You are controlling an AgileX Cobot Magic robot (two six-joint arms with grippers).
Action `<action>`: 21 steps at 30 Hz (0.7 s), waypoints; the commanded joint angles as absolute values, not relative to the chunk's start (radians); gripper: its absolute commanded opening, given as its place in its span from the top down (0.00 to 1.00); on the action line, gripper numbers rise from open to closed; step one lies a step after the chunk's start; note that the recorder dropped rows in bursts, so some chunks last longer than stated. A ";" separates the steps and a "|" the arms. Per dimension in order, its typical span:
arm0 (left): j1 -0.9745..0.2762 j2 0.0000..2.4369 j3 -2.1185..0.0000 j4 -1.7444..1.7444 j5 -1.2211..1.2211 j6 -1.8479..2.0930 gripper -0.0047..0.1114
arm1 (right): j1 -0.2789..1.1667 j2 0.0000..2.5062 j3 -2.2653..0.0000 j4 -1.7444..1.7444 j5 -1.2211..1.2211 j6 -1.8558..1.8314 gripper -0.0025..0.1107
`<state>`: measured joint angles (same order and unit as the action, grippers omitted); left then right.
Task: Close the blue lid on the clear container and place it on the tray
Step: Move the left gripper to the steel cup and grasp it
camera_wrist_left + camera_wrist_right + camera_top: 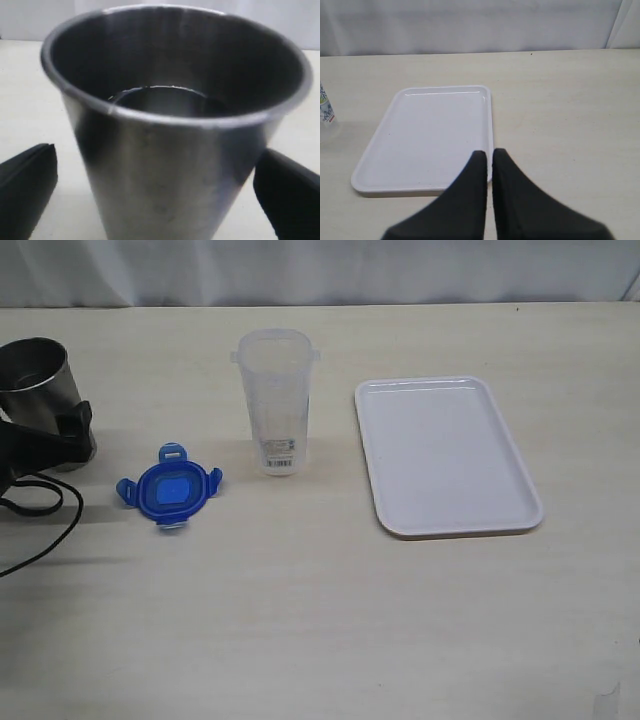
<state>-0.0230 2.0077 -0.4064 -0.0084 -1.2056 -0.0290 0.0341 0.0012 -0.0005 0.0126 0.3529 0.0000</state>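
Three task items, unjoined: blue lid (pixel 168 489) flat on bench (pixel 320 630) just beside upright clear container (pixel 274 405); tray (pixel 448 455) bare, apart rightward. Left jaws apart, flanking steel cup (pixel 170 130); right jaws together, empty, well short of tray. Pending, likely: grasp cup.

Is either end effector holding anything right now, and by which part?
Nothing is held: the left end effector sits open around the cup; the right end effector is shut, empty.
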 commanded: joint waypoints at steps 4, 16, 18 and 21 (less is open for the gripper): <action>-0.024 2.054 -0.467 -0.022 -1.221 -0.031 0.06 | 0.037 0.000 0.000 0.015 0.347 0.000 0.94; -0.024 2.054 -0.497 -0.039 -1.221 -0.031 0.06 | 0.037 0.000 0.000 0.015 0.347 0.000 0.94; -0.024 2.054 -0.504 -0.046 -1.221 -0.031 0.06 | 0.037 0.000 0.000 0.015 0.347 0.000 0.94; -0.024 2.054 -0.503 -0.046 -1.221 -0.031 0.06 | 0.037 0.000 0.000 0.015 0.347 0.000 0.94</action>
